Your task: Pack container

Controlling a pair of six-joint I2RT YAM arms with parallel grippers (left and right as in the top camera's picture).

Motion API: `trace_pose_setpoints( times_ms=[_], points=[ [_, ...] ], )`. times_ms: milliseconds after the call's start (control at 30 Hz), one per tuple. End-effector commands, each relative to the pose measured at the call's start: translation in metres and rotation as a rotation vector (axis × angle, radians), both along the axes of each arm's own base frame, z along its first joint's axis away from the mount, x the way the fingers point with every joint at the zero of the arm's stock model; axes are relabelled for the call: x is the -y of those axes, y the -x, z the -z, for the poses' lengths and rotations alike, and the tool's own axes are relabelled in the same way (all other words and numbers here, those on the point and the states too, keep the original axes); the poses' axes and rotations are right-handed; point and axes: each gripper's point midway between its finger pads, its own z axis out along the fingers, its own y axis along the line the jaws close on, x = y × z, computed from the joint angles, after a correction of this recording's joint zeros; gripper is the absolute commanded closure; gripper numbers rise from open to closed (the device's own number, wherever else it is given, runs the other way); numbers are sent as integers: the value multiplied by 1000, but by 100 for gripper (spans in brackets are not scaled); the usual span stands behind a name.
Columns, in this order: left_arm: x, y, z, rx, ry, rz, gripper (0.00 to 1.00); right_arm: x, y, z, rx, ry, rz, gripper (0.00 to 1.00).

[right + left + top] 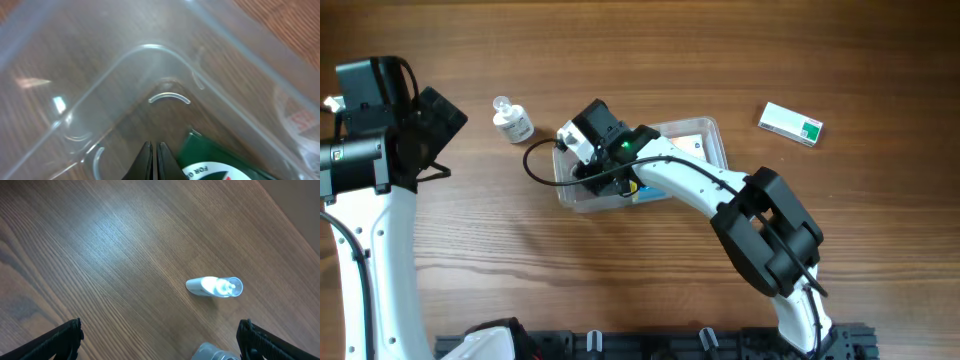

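Near the middle of the tabletop (720, 60) lies the one container (708, 124), a clear shallow tub, its long side running left to right; the right arm reaches across it from the near right, and the right tool (154, 157) is down inside its left end, close to a rounded corner of the clear wall (100, 75); that tool's two fingers are pressed together with only a thin slit between them and nothing pinched there; just to their right lies a green carton (220, 165) with a white label, and whether the fingers touch it cannot be told; other coloured items in the tub are too hidden by the arm to name or count. Well to the left, clear of the tub, the left tool (160, 330) hangs above bare wood with its fingers spread wide, holding nothing; one small clear bottle (512, 120) stands between it and the tub, slightly to the far side; one white-and-green box (791, 123) lies alone at the far right, apart from the tub.
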Motion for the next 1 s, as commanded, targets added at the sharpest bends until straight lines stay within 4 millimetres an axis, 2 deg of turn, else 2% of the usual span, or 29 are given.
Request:
trace_pose_setpoints(
  times_ms=[0,100,267,333,433,500,567,633,700,733,767,800,833,900,967],
  points=[
    [-3,0,-5,12,-8,-8,0,11,-10,14,46,76,39,96],
    [-3,0,-5,12,-8,-8,0,18,-17,15,74,107,77,96],
    [-3,0,-5,12,-8,-8,0,17,-21,13,85,102,104,96],
    [-3,0,-5,11,-8,-8,0,15,-23,5,93,84,107,91],
    [-3,0,-5,11,-8,-8,0,2,-27,-33,116,-5,115,88],
    [-3,0,-5,12,-8,-8,0,-5,-32,-75,160,-79,128,86],
    [-3,0,-5,12,-8,-7,0,0,-41,-112,203,-129,182,82],
    [-3,0,-5,12,-8,-8,0,25,-51,-150,238,-156,292,78],
    [-3,0,-5,12,-8,-8,0,56,-57,-174,243,-156,390,78],
    [-3,0,-5,11,-8,-8,0,77,-61,-185,240,-150,453,78],
    [-3,0,-5,12,-8,-8,0,108,-65,-199,239,-141,538,77],
    [-3,0,-5,12,-8,-8,0,132,-70,-207,242,-130,602,59],
    [-3,0,-5,12,-8,-8,0,160,-74,-213,250,-107,668,35],
    [-3,0,-5,11,-8,-8,0,209,-81,-219,246,-72,769,29],
    [-3,0,-5,12,-8,-8,0,255,-86,-215,219,-28,866,14]
  ],
)
